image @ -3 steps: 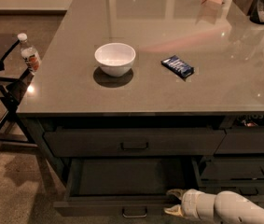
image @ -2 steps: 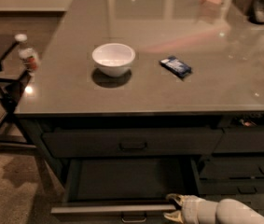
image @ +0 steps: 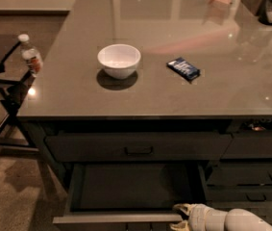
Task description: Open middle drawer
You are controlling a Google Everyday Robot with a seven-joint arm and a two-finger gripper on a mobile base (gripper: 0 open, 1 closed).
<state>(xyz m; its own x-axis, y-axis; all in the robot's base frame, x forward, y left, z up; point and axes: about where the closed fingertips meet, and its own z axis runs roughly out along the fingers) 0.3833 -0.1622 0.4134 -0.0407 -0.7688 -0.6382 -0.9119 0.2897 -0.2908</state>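
Note:
The middle drawer (image: 126,219) is pulled out below the counter. Its dark, empty inside (image: 135,186) shows, and its front is cut off by the bottom edge of the view, so its handle is out of view. My gripper (image: 180,216), cream-coloured on a white wrist, sits at the right part of the drawer's front edge, at the very bottom of the view. Above it, the top drawer (image: 139,147) is closed, with a small loop handle at its centre.
On the grey counter (image: 68,93) stand a white bowl (image: 119,60) and a blue packet (image: 183,68). A water bottle (image: 31,55) stands on a dark chair (image: 6,88) at the left. Narrower closed drawers (image: 253,148) are at the right.
The middle drawer has slid further out toward me. My gripper has moved with its front edge, lower in the view.

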